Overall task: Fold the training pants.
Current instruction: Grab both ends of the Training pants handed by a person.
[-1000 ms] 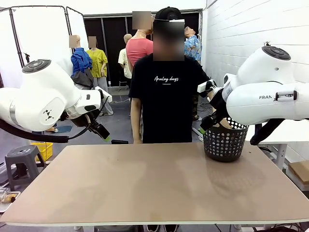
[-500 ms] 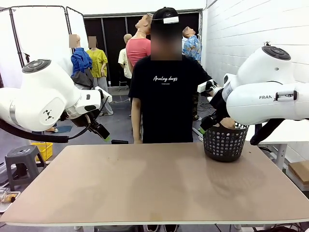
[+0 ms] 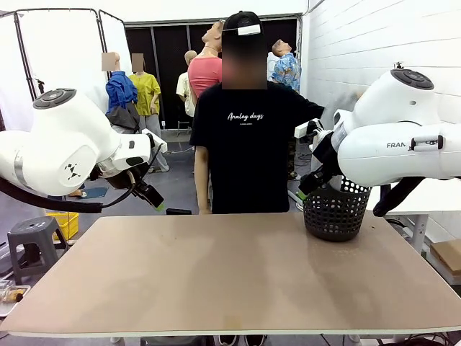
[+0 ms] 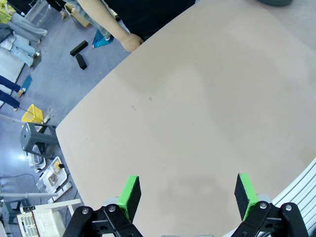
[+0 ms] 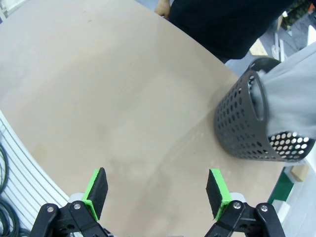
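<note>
1. Both arms hover with nothing held. The left fingers [image 4: 129, 195] are spread wide above the far left of the worktop [image 3: 216, 288]. The right fingers [image 5: 95, 190] are spread just as wide at the far right, beside the basket [image 5: 242, 128].
2. Grey cloth of the training pants [image 5: 291, 94] rises out of that black perforated basket. Nothing is laid out on the worktop yet, and from the front my right arm hides whatever lifts the cloth.
3. I judge this to be the very start: the garment must come out and lie flat before any fold.
4. Next I would let the person [image 3: 245, 144] on the far side spread the pants. Then I would lower both sets of fingers onto a waistband or leg edge, pinching low and evenly, since soft jersey may bunch.
</note>
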